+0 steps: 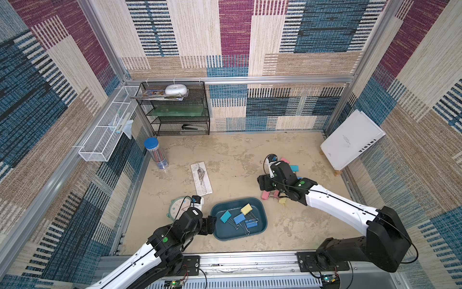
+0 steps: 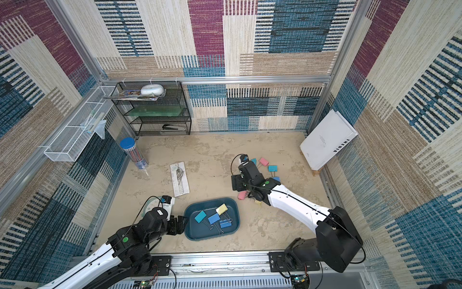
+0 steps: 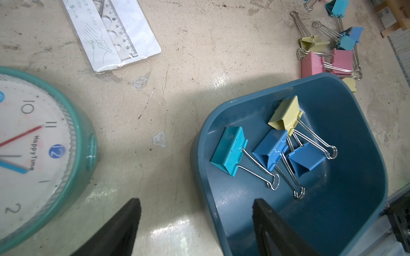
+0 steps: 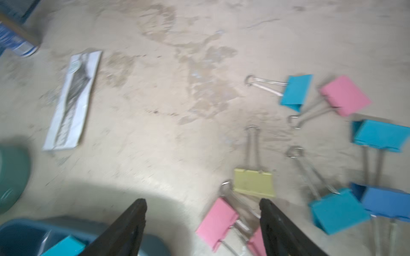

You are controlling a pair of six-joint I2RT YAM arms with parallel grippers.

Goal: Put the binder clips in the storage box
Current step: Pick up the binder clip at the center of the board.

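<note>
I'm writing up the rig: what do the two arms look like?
The left arm and right arm both have white forearm shells, black joint housings with a green dot sticker, a thin black cable outside, and black tapered jaws.
</note>
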